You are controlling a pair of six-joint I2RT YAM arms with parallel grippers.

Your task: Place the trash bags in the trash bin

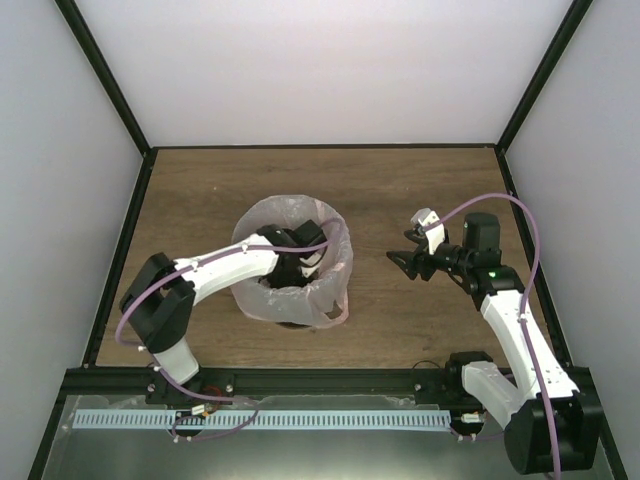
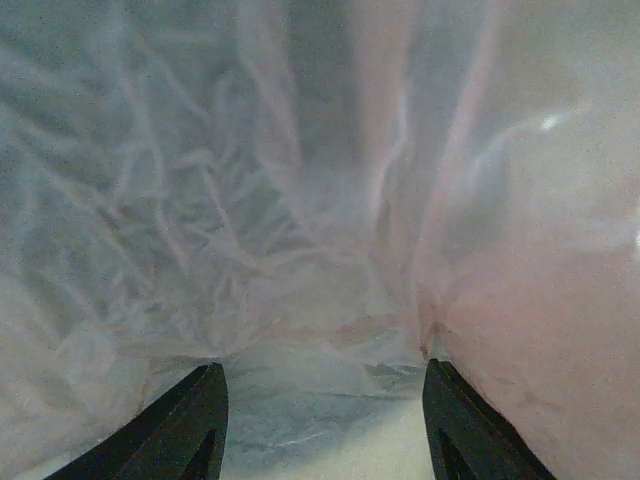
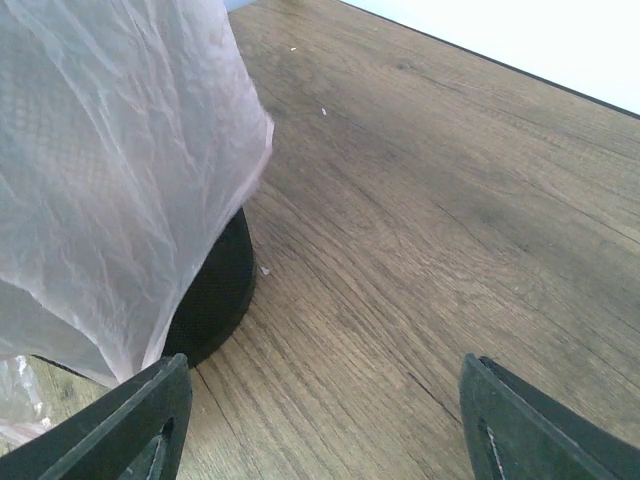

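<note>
Left fingers (image 2: 190, 425) spread apart, gripping nothing, lowered into the mouth of the pink bag (image 1: 335, 285), crinkled film close on every side. Bag draped over the rim of the black bin (image 3: 215, 290), lining it and hanging down its outside. Bin upright on the tabletop (image 3: 450, 200). Right fingers (image 3: 120, 425) likewise parted and empty, above the tabletop beside the bin.

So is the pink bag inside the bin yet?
Partly: the pink bag lines the inside around the left gripper, but also hangs down outside the black bin.
</note>
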